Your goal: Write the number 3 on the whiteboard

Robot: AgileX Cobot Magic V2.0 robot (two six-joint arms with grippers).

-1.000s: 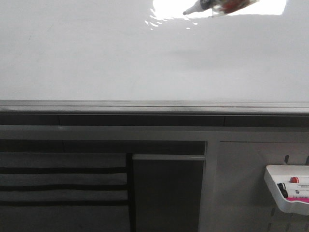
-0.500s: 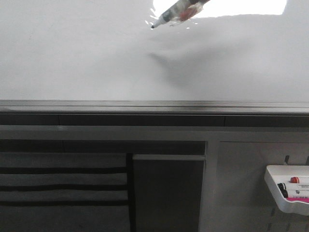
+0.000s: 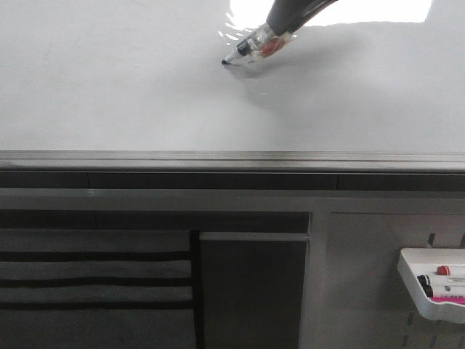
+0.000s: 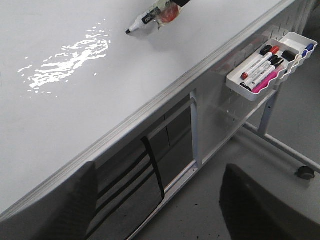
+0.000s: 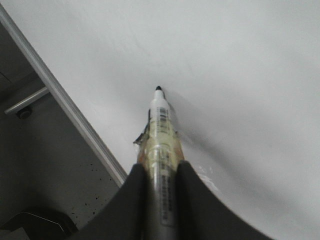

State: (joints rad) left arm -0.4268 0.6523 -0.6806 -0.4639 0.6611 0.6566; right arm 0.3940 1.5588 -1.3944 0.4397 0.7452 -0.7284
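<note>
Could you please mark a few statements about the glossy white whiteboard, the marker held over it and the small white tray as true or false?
1. The right gripper is shut on the black-tipped marker. True.
2. A finished black digit 3 already stands on the glossy white whiteboard. False: no stroke shows on the board.
3. The small white marker tray lies on top of the whiteboard. False: it hangs below the board's edge, on the stand.
4. The marker's tip points down at the board surface. True.
5. The tray is empty. False: it holds several markers.
</note>
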